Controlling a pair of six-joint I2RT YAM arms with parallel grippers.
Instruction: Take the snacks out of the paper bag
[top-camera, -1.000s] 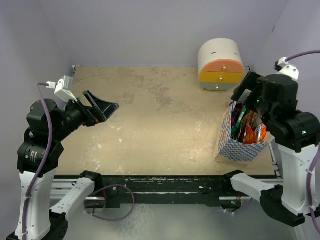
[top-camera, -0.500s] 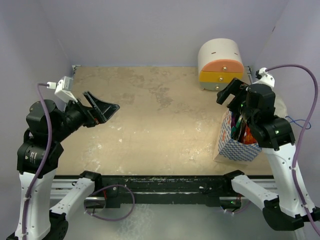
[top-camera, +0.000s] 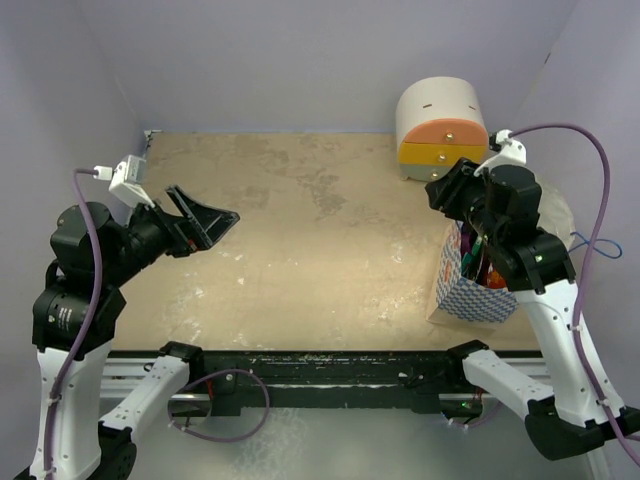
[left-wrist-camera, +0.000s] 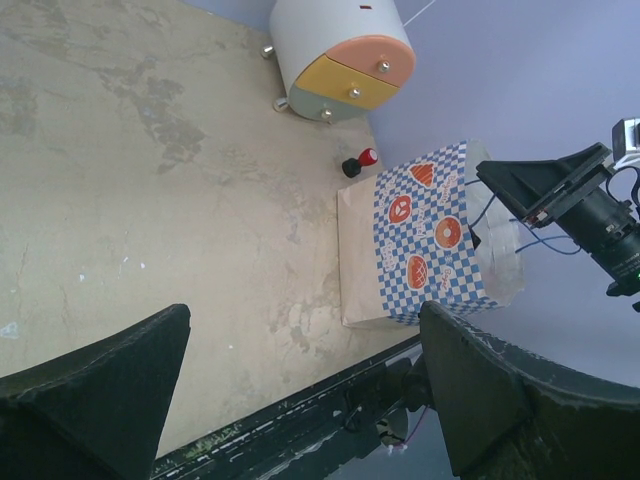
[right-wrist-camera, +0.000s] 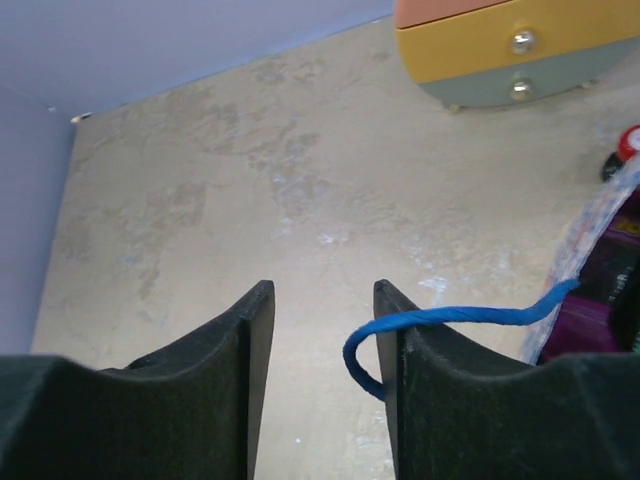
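Paper bag (top-camera: 470, 290) stands at the table's (top-camera: 320, 220) right edge, near the front corner, snacks (top-camera: 480, 262) upright inside it.
The right gripper (right-wrist-camera: 322, 300) hovers over the bag's far rim, fingers half apart and clamping nothing. A loop of the blue string handle (right-wrist-camera: 440, 318) shows against one finger's inner edge; contact unclear. The left gripper (left-wrist-camera: 305, 330) is spread wide and empty above the left edge. A domed mini cabinet (top-camera: 440, 125) sits in the far right corner.

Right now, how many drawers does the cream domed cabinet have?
3, stacked on its front: orange drawer on top, yellow drawer in the middle, grey-green drawer at the bottom.
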